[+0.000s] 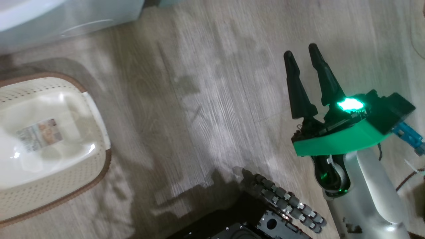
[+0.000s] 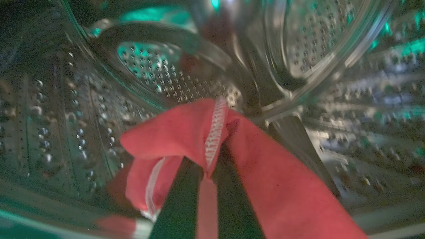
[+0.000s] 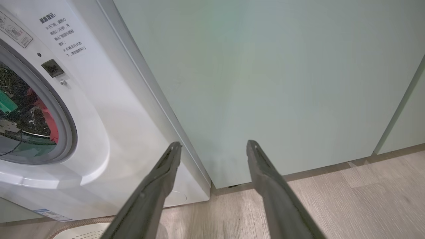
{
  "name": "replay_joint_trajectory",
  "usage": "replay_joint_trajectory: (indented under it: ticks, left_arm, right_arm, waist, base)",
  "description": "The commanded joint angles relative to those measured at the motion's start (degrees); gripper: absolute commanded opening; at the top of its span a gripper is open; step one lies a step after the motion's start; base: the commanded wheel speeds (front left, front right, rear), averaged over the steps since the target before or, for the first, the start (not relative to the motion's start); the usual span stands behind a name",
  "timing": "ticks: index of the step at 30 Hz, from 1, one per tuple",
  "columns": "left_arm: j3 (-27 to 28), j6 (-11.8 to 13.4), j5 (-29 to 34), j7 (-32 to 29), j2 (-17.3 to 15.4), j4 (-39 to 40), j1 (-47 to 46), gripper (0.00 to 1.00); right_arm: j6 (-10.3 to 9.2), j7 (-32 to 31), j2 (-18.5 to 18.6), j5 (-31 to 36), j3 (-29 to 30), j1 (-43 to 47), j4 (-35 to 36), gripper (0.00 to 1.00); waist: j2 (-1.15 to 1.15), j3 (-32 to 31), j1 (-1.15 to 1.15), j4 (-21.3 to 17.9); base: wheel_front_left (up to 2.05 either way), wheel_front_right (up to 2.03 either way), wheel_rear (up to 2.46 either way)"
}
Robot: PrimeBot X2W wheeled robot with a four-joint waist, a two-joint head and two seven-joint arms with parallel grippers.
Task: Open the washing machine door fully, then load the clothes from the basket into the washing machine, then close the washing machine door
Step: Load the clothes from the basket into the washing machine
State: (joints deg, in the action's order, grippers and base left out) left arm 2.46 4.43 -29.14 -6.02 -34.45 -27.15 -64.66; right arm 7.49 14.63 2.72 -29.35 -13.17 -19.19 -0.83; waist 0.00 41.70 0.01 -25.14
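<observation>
Inside the steel perforated drum [image 2: 49, 126] of the washing machine [image 3: 109, 109], my left gripper [image 2: 207, 166] is shut on the clothes [image 2: 275, 186], a red garment with white stitching draped over both dark fingers. Through the machine's grey-rimmed opening, the red clothes [image 3: 49, 122] show in the right wrist view. The cream basket [image 1: 49, 186] sits on the floor at the left of the head view, holding nothing but its label. My right gripper [image 1: 300, 49] hangs open over the floor to the right, nothing between its fingers [image 3: 213, 143]. The washing machine door is out of view.
A pale green cabinet [image 3: 265, 83] stands right beside the washing machine, with wood-look floor [image 1: 206, 109] in front. My dark wheeled base [image 1: 265, 219] shows at the bottom of the head view. A corner of the washing machine [image 1: 66, 16] is at the top left.
</observation>
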Motion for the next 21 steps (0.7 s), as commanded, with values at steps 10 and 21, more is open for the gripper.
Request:
replay_joint_trajectory:
  ticks: [10, 21]
  left_arm:
    - [2.48, -0.97, 2.40, 13.05, -5.75, -6.28, -9.88, 0.00]
    - [-2.46, -4.04, 5.39, 15.60, -6.15, -17.29, -16.00, 0.00]
  right_arm:
    - [0.00, 0.37, 0.16, -1.06, -2.24, -0.23, 3.23, 1.00]
    - [0.00, 0.37, 0.16, -1.13, -2.91, -0.27, 3.82, 1.00]
  waist:
    - [0.00, 3.68, -0.01, -3.70]
    - [0.00, 5.10, -0.01, -4.29]
  base:
    - [0.00, 0.00, 0.00]
    - [0.00, 0.00, 0.00]
